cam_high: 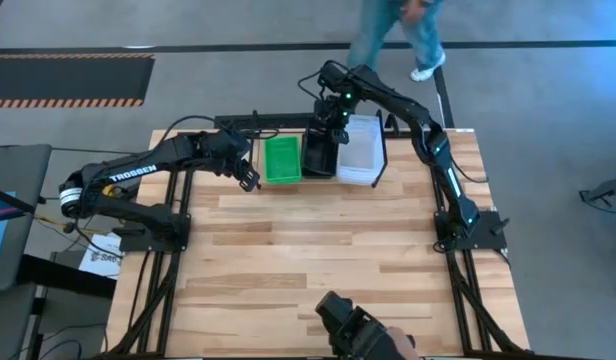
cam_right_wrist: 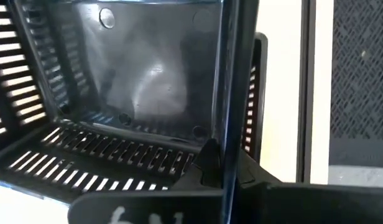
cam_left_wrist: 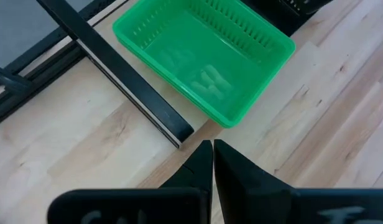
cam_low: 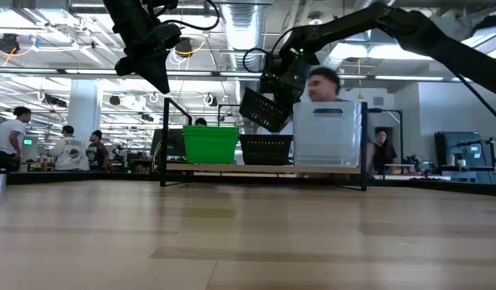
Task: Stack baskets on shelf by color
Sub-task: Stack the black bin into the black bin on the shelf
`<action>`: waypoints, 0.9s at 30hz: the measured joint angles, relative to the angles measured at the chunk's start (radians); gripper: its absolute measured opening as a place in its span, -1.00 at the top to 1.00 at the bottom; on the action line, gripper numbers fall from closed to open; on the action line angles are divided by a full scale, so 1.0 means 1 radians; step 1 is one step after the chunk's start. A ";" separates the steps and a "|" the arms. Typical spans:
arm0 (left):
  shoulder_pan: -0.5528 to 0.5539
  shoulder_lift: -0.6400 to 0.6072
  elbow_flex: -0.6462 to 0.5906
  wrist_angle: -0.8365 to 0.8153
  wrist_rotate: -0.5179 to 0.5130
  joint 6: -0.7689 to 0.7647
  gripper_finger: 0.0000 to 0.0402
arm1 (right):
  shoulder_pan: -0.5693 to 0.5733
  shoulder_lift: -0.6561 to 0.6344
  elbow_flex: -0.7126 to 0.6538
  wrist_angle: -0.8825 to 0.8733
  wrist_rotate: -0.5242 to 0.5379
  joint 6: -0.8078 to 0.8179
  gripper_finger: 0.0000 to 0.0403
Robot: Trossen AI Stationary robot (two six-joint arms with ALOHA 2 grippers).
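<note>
The shelf (cam_low: 163,143) stands at the table's far edge. On it sit a green basket stack (cam_low: 209,143), a black basket (cam_low: 266,150) and a clear basket stack (cam_low: 327,133), side by side. My right gripper (cam_right_wrist: 224,163) is shut on another black basket (cam_low: 262,109), held tilted in the air above the black one on the shelf. My left gripper (cam_left_wrist: 212,160) is shut and empty. It hovers over the table just off the green basket (cam_left_wrist: 204,56), on its near left side, by the shelf's left end. My right gripper holds the black basket by one side wall (cam_right_wrist: 230,124), one finger inside the basket and one outside. The fingers come slanting down from above. The basket is lifted clear and tilted, above the black basket on the shelf (cam_high: 319,155).
A person (cam_high: 403,30) walks past beyond the table's far edge, and more people stand in the room behind. A dark device (cam_high: 356,328) sits at the near edge. Bare wooden tabletop (cam_high: 318,240) lies between the shelf and the near edge.
</note>
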 joint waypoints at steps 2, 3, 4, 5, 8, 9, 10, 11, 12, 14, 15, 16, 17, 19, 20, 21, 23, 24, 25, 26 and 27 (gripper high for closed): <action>0.000 0.000 0.000 -0.001 0.000 0.000 1.00 | 0.000 -0.001 -0.003 -0.001 0.000 -0.028 1.00; 0.000 0.000 0.000 -0.002 0.000 0.000 1.00 | 0.000 -0.001 -0.004 -0.006 0.000 -0.034 1.00; 0.000 0.000 0.000 -0.002 0.000 0.000 1.00 | 0.000 -0.001 -0.004 -0.011 0.000 -0.040 1.00; 0.000 0.000 0.000 -0.002 0.000 0.000 1.00 | 0.000 -0.001 -0.004 -0.012 0.000 -0.044 1.00; 0.000 0.000 0.000 -0.003 0.009 0.004 1.00 | 0.000 -0.001 -0.004 -0.012 -0.001 -0.052 1.00; 0.000 0.000 0.000 -0.005 0.009 0.005 1.00 | 0.000 -0.001 -0.004 -0.014 0.000 -0.060 1.00; 0.000 0.000 0.000 -0.010 0.012 0.006 1.00 | -0.001 -0.001 -0.005 -0.015 0.000 -0.071 1.00; 0.000 0.000 0.000 -0.017 0.014 0.006 1.00 | -0.001 -0.001 -0.009 -0.014 0.000 -0.082 1.00; 0.000 0.000 0.000 -0.022 0.014 0.006 1.00 | -0.001 -0.002 -0.017 -0.013 0.000 -0.086 1.00; 0.000 0.000 0.000 -0.026 0.014 0.008 1.00 | -0.003 -0.001 -0.025 -0.024 0.003 -0.086 1.00; 0.000 0.000 0.000 -0.028 0.014 0.011 1.00 | -0.004 -0.001 -0.032 -0.021 0.015 -0.086 1.00; 0.000 0.000 0.000 -0.031 0.014 0.013 1.00 | -0.005 -0.002 -0.040 -0.014 0.029 -0.088 1.00; 0.000 0.000 0.000 -0.033 0.014 0.014 1.00 | -0.004 -0.003 -0.052 -0.013 0.046 -0.092 1.00; 0.000 0.000 0.000 -0.037 0.014 0.017 1.00 | -0.004 -0.006 -0.075 -0.006 0.065 -0.102 1.00; 0.000 0.000 0.000 -0.041 0.014 0.023 1.00 | -0.004 -0.009 -0.084 -0.006 0.075 -0.102 1.00; 0.000 0.000 0.000 -0.041 0.014 0.027 1.00 | -0.004 -0.010 -0.090 -0.004 0.078 -0.102 1.00; 0.000 0.000 0.000 -0.040 0.014 0.032 1.00 | -0.003 -0.010 -0.093 -0.003 0.083 -0.102 1.00; 0.000 0.000 0.000 -0.041 0.014 0.032 1.00 | 0.001 -0.010 -0.093 0.003 0.086 -0.107 1.00; 0.000 0.000 0.000 -0.040 0.014 0.033 1.00 | 0.005 -0.010 -0.094 0.011 0.091 -0.117 1.00; 0.000 0.000 0.000 -0.040 0.014 0.033 1.00 | 0.010 -0.010 -0.094 0.024 0.102 -0.130 1.00; 0.000 0.000 0.000 -0.040 0.014 0.033 1.00 | 0.014 -0.014 -0.095 0.037 0.117 -0.143 1.00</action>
